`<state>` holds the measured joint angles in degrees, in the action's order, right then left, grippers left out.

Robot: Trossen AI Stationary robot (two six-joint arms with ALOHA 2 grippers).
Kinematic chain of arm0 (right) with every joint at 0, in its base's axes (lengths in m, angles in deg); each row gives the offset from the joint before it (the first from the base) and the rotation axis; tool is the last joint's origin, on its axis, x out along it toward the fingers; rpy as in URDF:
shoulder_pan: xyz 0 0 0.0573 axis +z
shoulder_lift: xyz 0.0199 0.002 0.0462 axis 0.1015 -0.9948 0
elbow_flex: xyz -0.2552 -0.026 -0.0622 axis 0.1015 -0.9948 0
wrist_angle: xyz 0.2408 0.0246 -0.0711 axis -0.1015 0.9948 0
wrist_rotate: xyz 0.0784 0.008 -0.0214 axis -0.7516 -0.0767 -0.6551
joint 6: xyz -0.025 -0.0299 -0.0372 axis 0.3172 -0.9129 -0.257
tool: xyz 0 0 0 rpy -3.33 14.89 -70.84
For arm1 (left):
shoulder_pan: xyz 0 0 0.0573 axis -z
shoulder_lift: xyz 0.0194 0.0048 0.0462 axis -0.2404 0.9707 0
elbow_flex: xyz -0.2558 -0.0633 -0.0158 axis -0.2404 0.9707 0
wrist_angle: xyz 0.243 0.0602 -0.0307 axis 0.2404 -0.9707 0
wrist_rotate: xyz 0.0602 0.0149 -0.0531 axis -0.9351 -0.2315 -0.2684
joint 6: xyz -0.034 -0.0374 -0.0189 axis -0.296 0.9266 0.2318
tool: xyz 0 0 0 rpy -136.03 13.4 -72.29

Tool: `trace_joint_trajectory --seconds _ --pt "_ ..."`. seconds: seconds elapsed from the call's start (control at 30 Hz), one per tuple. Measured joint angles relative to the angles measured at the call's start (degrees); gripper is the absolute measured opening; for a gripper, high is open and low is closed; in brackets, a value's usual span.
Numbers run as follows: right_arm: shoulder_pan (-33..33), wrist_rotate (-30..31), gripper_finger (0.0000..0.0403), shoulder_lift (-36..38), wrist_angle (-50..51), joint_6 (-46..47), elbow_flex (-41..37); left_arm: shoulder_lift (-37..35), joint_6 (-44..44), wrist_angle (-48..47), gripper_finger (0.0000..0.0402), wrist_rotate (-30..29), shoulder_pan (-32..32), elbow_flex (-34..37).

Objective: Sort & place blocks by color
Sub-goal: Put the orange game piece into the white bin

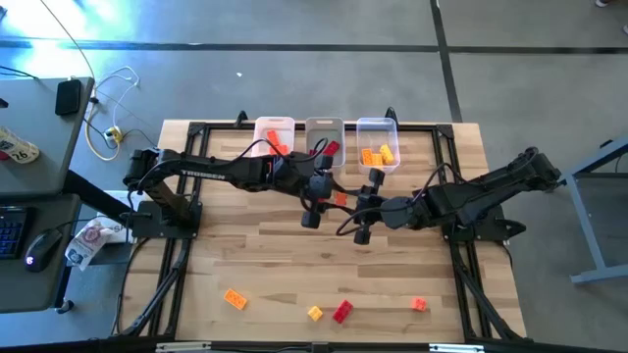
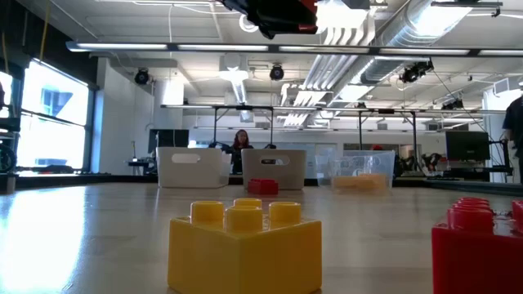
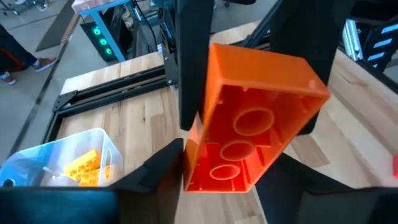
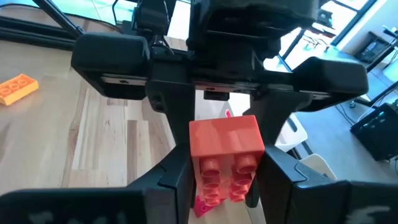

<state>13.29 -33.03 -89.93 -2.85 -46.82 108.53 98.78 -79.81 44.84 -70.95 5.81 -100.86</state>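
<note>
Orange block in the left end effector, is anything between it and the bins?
Nothing visible does. The left end effector is closing on the orange block near the bins; the right end effector holds the same block from the other side.

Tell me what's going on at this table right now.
Two robot arms are sorting toy blocks by color. Both meet at mid-table: the left gripper is closing on an orange-red block held by the right gripper. Three bins at the far edge already hold some blocks. Four loose blocks lie near the front edge.
</note>
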Motion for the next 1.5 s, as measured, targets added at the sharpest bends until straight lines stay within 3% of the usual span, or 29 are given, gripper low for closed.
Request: trace_joint_trajectory --seconds 0.13,0.57,0.77,1.13,1.5 --pt "0.0 0.0 0.0113 0.0 0.1 2.2 0.0 0.0 -1.9 -0.2 0.0112 -0.3 0.0 0.0" --pt "-1.9 -5.8 0.0206 0.0 1.3 5.2 0.0 0.0 -2.6 -6.4 0.0111 -1.6 -0.6 0.0" --pt "-1.8 -5.9 0.0225 0.0 1.5 6.9 0.0 0.0 -3.8 -13.0 0.0111 -7.5 -2.9 0.0" --pt "-2.0 -5.9 0.0226 0.0 5.3 9.0 0.0 -2.0 -4.0 -25.4 0.0118 -15.6 -12.6 -0.1" --pt "-2.0 -9.0 0.0227 0.0 6.4 12.3 0.0 -2.6 0.9 -34.8 0.0118 -16.5 -25.2 0.0"
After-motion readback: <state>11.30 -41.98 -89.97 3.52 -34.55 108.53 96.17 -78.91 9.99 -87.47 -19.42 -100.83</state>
